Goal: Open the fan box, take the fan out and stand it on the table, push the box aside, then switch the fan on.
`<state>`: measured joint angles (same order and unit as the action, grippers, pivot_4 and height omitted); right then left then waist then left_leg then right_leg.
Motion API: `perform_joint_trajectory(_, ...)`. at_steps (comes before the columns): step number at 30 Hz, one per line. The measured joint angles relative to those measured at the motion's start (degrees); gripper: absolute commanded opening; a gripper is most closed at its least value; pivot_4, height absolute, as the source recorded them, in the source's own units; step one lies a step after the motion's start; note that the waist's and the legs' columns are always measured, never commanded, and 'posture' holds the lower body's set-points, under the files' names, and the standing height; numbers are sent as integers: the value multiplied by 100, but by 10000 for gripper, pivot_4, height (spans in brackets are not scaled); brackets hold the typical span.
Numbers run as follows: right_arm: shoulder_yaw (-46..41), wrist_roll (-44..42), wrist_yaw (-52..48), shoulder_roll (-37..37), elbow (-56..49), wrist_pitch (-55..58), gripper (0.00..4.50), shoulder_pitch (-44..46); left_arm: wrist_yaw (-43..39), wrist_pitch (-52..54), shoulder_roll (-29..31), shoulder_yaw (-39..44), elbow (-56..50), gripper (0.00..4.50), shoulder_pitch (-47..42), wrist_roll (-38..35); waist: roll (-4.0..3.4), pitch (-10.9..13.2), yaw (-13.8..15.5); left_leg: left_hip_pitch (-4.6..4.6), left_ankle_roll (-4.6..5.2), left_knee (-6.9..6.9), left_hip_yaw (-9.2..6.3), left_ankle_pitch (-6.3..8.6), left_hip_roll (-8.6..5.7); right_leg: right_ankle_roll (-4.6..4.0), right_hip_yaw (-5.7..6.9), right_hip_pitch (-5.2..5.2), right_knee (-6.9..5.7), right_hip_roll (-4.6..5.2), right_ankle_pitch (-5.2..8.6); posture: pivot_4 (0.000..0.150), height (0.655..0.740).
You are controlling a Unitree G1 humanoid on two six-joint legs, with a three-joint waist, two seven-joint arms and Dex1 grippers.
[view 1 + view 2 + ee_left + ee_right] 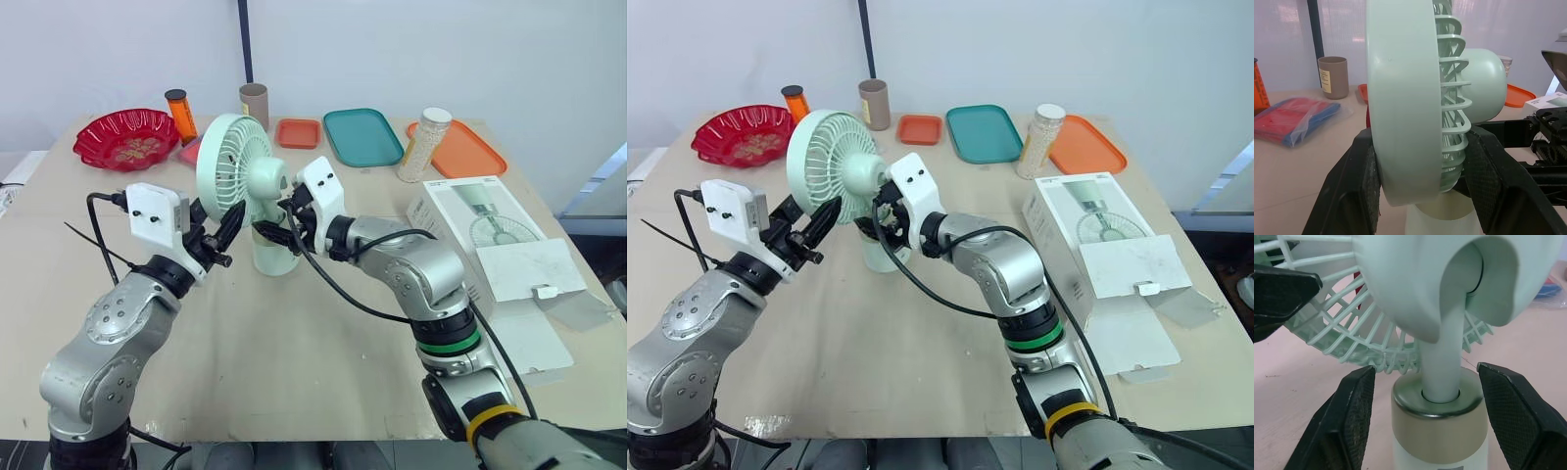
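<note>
While mint fan [245, 181] stood on table [294, 352], left gripper [1420, 161] clamped its head rim; right gripper [1425, 382] gaped wide, fingers [1352, 421] flanking fan base, not touching. Opened fan box [495, 240] lay right of right gripper.

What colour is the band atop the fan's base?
The band on the fan is dull gold, clearest in the right wrist view.

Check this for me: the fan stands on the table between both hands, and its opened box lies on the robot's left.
Wrong side: the box lies on the robot's right, as the left eye view shows. The fan does stand on the table between the left hand and the right hand.
</note>
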<state>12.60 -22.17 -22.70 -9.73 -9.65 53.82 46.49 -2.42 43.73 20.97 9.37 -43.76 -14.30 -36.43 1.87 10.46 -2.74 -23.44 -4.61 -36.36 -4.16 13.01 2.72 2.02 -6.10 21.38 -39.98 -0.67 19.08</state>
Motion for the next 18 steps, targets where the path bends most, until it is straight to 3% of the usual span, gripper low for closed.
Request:
perform_joint_trajectory(15,0,12,-76,-1,0,-4,33757,0,-2,1,-13,-8,0,18928,0,11,0,0,0,0,0,0,0,0,0,0,0,0,0,0,0,1500,7400)
perform_joint_trajectory(16,0,12,-80,0,0,-5,28646,0,-2,1,-13,-8,0,18928,0,11,0,0,0,0,0,0,0,0,0,0,0,0,0,0,0,1500,7400)
perform_joint_trajectory(18,0,13,-87,-2,-1,-20,26412,0,0,4,-13,-10,0,18928,1,17,0,0,0,0,0,0,0,0,0,0,0,0,0,0,0,1500,7400)
